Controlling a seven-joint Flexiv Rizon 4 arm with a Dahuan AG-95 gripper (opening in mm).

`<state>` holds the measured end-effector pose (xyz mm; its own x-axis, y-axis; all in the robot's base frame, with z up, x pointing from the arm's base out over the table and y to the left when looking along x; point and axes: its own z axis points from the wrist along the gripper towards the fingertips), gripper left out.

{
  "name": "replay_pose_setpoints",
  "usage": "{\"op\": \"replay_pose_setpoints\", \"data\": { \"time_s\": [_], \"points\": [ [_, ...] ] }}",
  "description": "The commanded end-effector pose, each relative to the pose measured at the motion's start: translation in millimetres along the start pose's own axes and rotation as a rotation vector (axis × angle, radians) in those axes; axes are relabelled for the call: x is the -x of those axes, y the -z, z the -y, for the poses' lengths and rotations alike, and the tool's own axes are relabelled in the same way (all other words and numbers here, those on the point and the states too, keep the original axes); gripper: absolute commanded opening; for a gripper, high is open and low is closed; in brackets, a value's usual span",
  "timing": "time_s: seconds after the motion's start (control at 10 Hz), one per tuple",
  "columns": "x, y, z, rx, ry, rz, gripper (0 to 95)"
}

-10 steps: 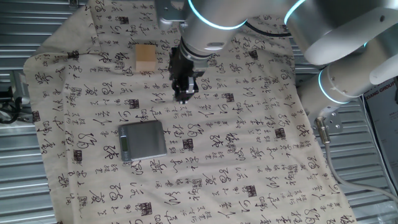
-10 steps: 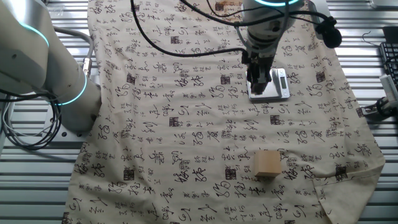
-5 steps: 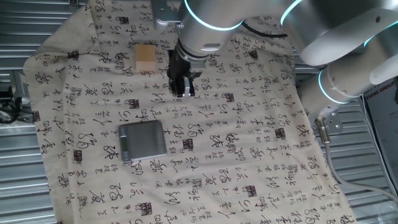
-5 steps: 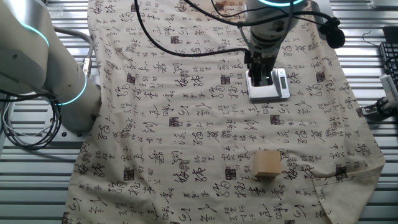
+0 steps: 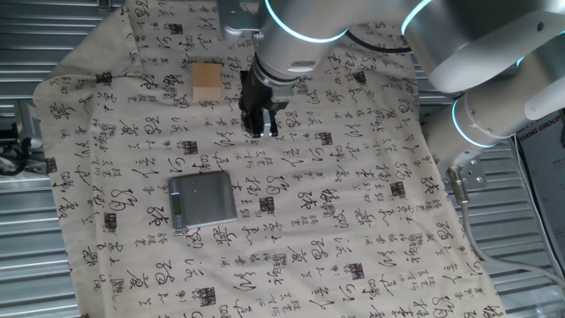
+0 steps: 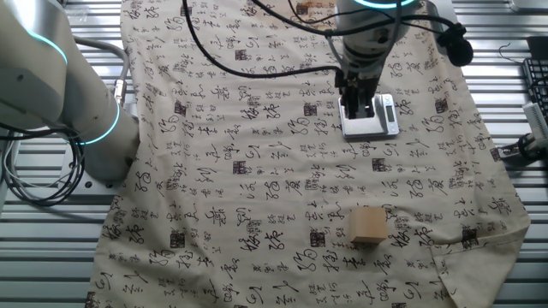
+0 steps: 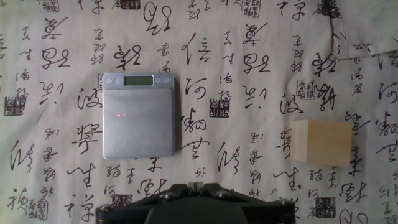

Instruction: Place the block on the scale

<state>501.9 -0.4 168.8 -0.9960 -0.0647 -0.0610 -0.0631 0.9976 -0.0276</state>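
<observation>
The block (image 5: 207, 84) is a tan wooden cube standing on the printed cloth left of centre; it also shows in the other fixed view (image 6: 368, 226) and at the right of the hand view (image 7: 321, 142). The scale (image 5: 204, 199), a flat grey square plate with a display strip, lies apart from the block; it also shows in the other fixed view (image 6: 382, 127) and the hand view (image 7: 138, 121). My gripper (image 5: 259, 131) hangs above the cloth between the two, nearer the block in one fixed view. Its fingertips (image 7: 194, 184) sit together with nothing between them. It partly covers the scale in the other fixed view (image 6: 358, 111).
A beige cloth with black calligraphy (image 5: 353, 221) covers the table. Slatted metal table surface (image 5: 35, 265) shows around the cloth. The arm's base (image 6: 77, 120) stands at the cloth's edge. Cables (image 6: 257, 60) hang over the cloth.
The gripper has hardly moved over the last second. Block and scale have not moved.
</observation>
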Motion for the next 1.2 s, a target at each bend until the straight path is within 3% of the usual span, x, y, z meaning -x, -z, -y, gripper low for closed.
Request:
{"op": "replay_pose_setpoints", "data": {
  "time_s": [0.1, 0.7, 0.8, 1.2],
  "points": [
    [2.5, -6.7, 4.1, -0.001, 0.014, 0.001, 0.0],
    [10.8, -21.7, 17.7, 0.008, 0.035, -0.003, 0.0],
    [10.8, -24.0, 27.4, 0.019, 0.018, -0.005, 0.0],
    [9.6, -29.8, 38.0, 0.008, 0.032, -0.005, 0.0]
  ]
}}
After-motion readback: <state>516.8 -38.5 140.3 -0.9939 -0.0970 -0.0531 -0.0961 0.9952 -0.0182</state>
